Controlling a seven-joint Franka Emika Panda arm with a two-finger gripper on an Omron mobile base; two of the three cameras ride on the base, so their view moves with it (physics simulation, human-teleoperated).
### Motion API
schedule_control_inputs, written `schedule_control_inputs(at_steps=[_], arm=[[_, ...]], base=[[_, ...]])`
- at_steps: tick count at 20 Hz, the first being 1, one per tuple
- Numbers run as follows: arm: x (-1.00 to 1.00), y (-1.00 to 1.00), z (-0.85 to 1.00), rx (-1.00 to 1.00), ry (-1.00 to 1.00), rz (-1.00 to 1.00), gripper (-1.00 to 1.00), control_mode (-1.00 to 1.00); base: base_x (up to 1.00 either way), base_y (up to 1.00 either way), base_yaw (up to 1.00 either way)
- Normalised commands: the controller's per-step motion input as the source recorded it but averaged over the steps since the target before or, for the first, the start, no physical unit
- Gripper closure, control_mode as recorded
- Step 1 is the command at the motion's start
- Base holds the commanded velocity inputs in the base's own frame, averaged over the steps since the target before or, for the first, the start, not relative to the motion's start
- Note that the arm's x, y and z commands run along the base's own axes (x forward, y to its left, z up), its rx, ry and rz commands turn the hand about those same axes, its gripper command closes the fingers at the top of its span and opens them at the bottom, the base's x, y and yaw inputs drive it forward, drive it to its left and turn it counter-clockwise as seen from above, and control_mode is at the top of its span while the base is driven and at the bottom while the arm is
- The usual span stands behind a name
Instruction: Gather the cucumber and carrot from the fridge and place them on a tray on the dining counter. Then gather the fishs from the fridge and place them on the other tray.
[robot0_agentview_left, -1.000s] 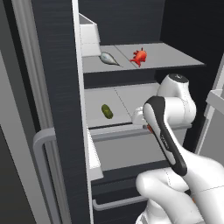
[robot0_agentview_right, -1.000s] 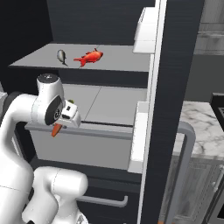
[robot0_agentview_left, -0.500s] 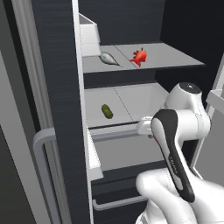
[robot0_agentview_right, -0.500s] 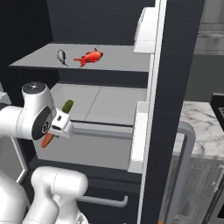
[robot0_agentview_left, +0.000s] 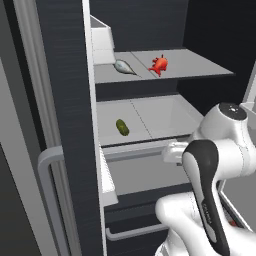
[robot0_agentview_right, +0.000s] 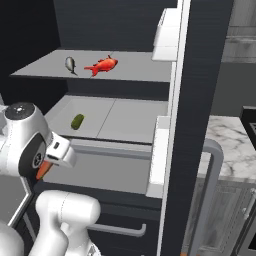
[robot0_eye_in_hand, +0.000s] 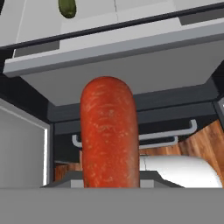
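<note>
Carrot (robot0_eye_in_hand: 110, 133) is seen in the hand view as a thick orange-red cylinder rising from the bottom edge, clamped in the closed gripper, whose fingertips show on either side of it. Behind the carrot the front edge of a light grey fridge shelf (robot0_eye_in_hand: 118, 48) crosses the view, with the two lower drawers and their bar handles (robot0_eye_in_hand: 135, 138) below it. The cucumber (robot0_eye_in_hand: 68, 7) is cut by the top edge, lying on the shelf surface well apart from the carrot.

From the left base view, the fridge (robot0_agentview_left: 65, 100) stands open, its black frame and a long grey handle (robot0_agentview_left: 50, 175) at the left. The silver-grey fish (robot0_agentview_left: 125, 67) and the red-orange fish (robot0_agentview_left: 159, 65) lie near each other on the upper shelf. The cucumber (robot0_agentview_left: 122, 127) lies alone on the shelf below. The white arm (robot0_agentview_left: 220, 150) is folded at the lower right, in front of the shelves; the hand itself shows in part to the left of it.

From the right base view, the same two fish are seen on the upper shelf, the silver-grey one (robot0_agentview_right: 70, 63) left of the red-orange one (robot0_agentview_right: 102, 65). The cucumber (robot0_agentview_right: 77, 121) rests on the lower shelf. At the lower left the gripper (robot0_agentview_right: 46, 169) points downward outside the shelf front, with the orange tip of the carrot (robot0_agentview_right: 43, 170) showing below the hand. A piece of the marble dining counter (robot0_agentview_right: 227, 150) is visible at the right, beyond the fridge door.
</note>
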Motion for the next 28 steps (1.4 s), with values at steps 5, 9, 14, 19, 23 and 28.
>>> schedule_control_inputs(at_steps=[5,9,14,19,23,28], arm=[[-0.23,0.00,0.00,0.00,0.00,-0.06,1.00,-1.00],[-0.02,0.00,0.00,0.00,0.00,-0.01,1.00,1.00],[0.00,0.00,0.00,0.00,0.00,0.00,1.00,1.00],[0.00,0.00,0.00,0.00,0.00,0.00,1.00,1.00],[0.00,0.00,0.00,0.00,0.00,0.00,1.00,1.00],[0.00,0.00,0.00,0.00,0.00,0.00,1.00,1.00]], base=[[0.00,0.00,0.00],[-0.29,0.00,-0.04],[-0.79,0.00,-0.06],[-0.90,0.00,-0.08],[-0.85,0.00,-0.25],[-0.64,0.00,-0.40]])
